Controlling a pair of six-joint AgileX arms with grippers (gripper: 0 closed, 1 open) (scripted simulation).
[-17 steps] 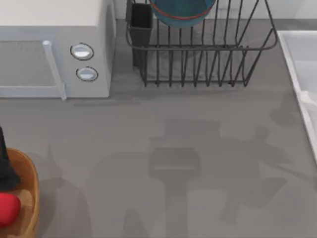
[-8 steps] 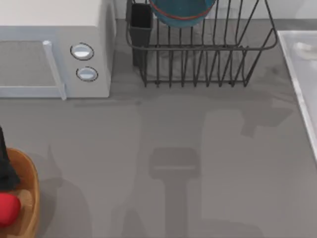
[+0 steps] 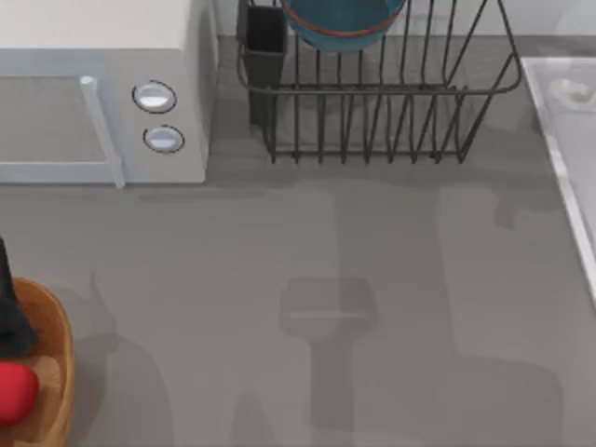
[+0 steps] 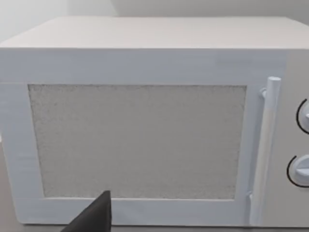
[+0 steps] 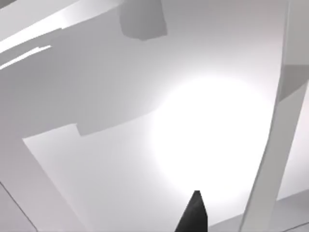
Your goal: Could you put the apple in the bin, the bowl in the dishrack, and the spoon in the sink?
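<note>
From above, the apple (image 3: 14, 393) sits in the bin (image 3: 58, 372); the left wrist faces the microwave (image 4: 145, 125); finger spread: can't tell.

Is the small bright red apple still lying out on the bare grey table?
No: in the top view the small bright red apple sits inside the round light-brown wooden bin at the table's left edge.

Right wrist view: pale sink (image 5: 120, 96) interior close up, bright glare patch on its floor, grey angular shadows across the upper part, raised light rim (image 5: 275, 145) running along one side, one dark finger tip (image 5: 193, 215) at the frame edge
</note>
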